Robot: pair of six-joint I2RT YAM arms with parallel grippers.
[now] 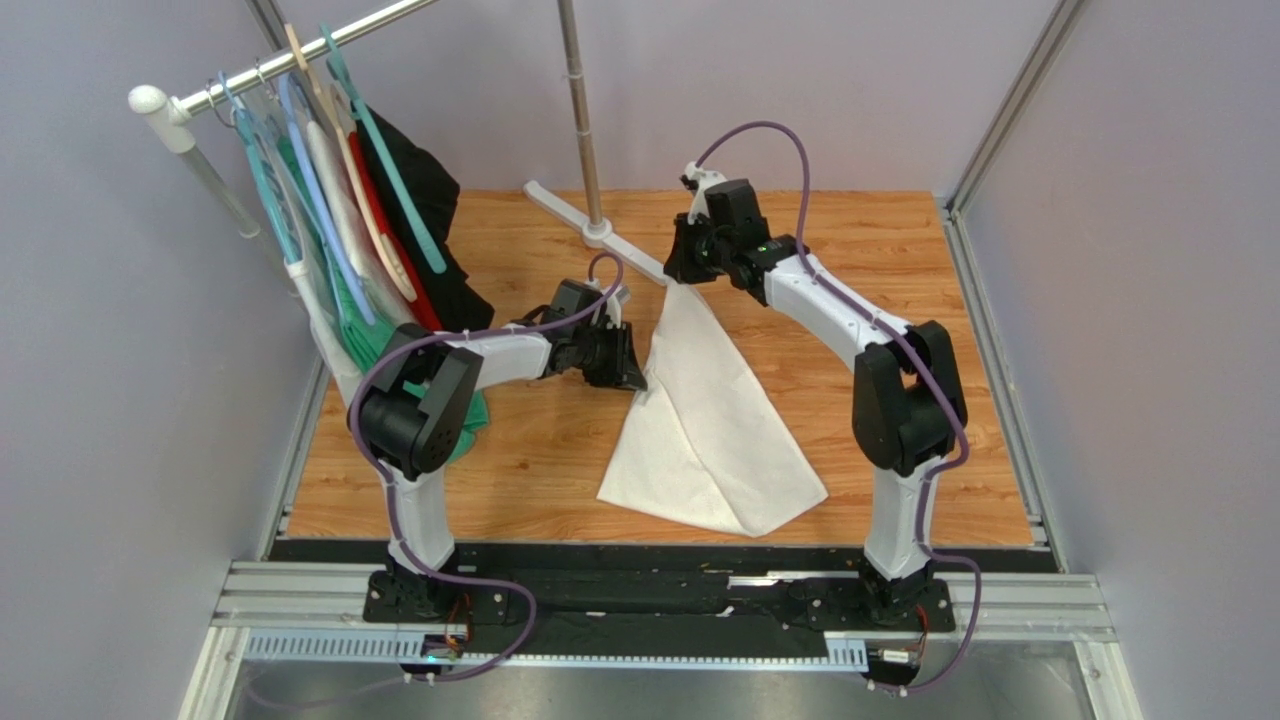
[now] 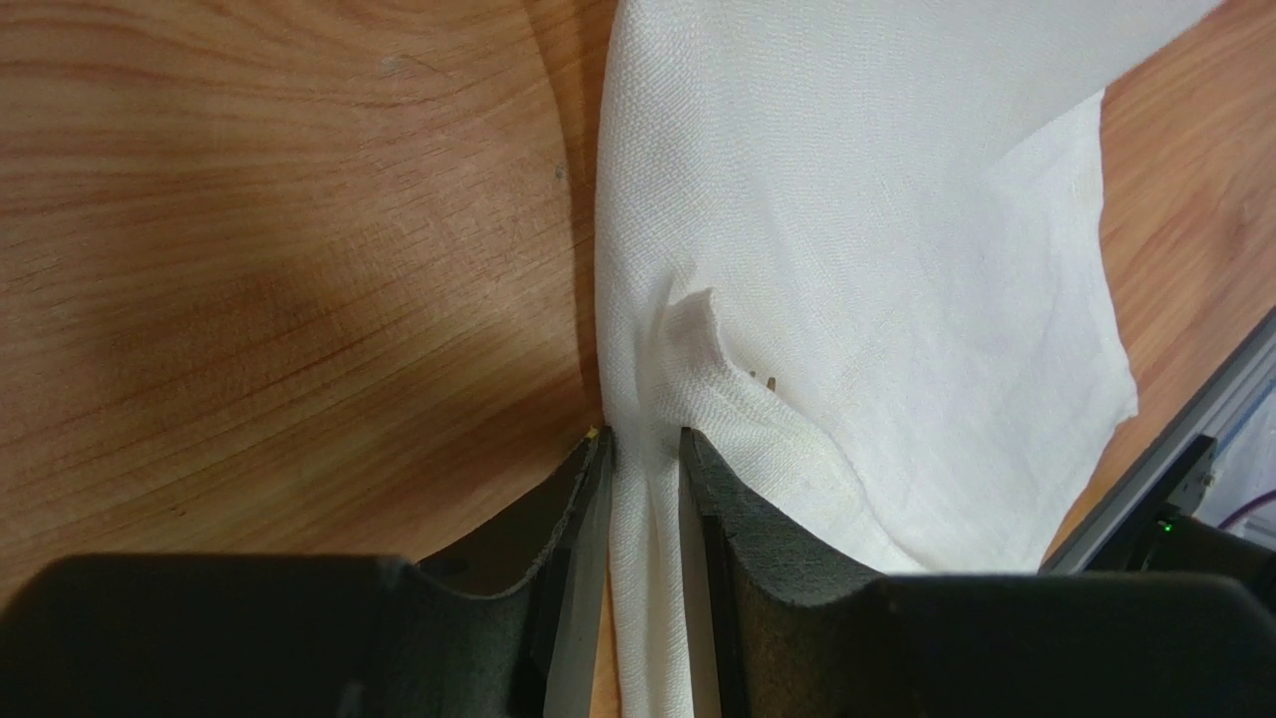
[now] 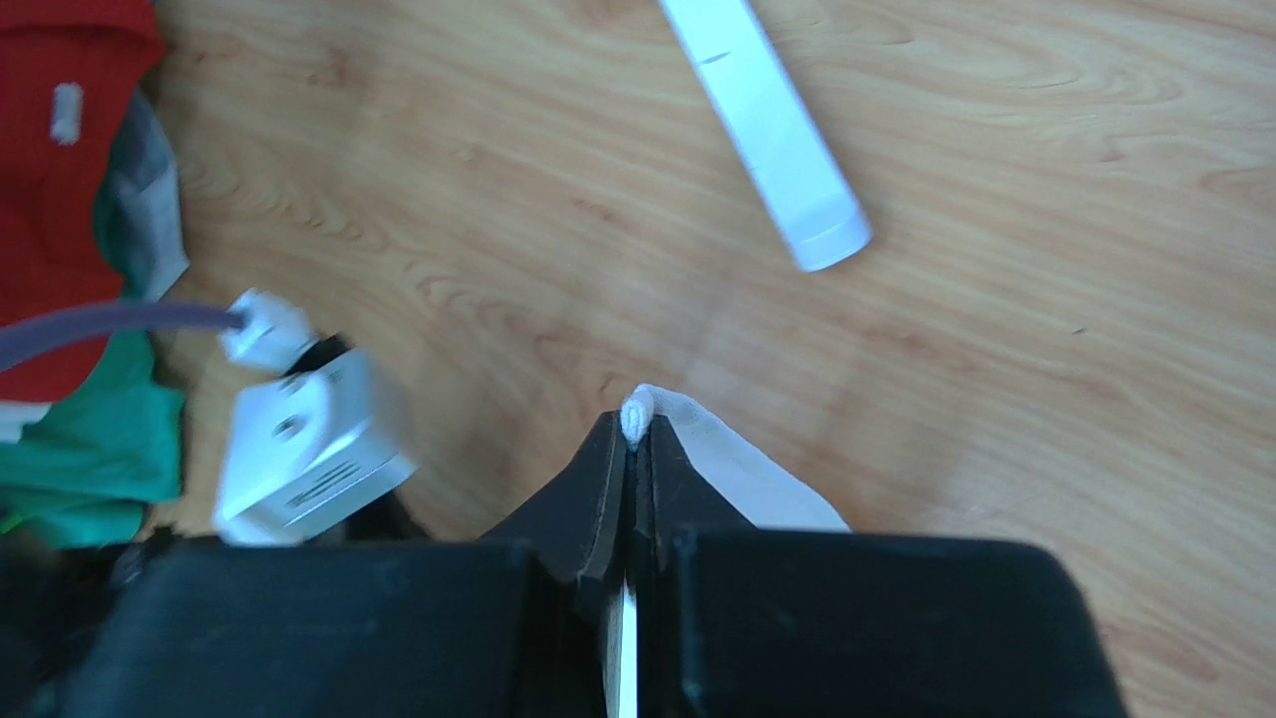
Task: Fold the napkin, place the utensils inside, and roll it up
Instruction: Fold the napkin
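Note:
The white napkin (image 1: 706,428) hangs in a long triangle from its top corner down to the wooden table, its lower part lying spread near the front edge. My right gripper (image 1: 688,278) is shut on that top corner; in the right wrist view a small tuft of napkin (image 3: 749,482) pokes out at the gripper (image 3: 640,422). My left gripper (image 1: 639,368) is at the napkin's left edge. In the left wrist view a bunched fold of napkin (image 2: 869,225) runs between the gripper (image 2: 644,437), which is shut on it. The utensils are out of view.
A clothes rack (image 1: 346,165) with several hangers and garments stands at the back left, a green cloth (image 1: 473,417) below it. An upright pole (image 1: 579,120) with a white foot bar (image 3: 764,120) stands behind the napkin. Metal rails line the table's sides.

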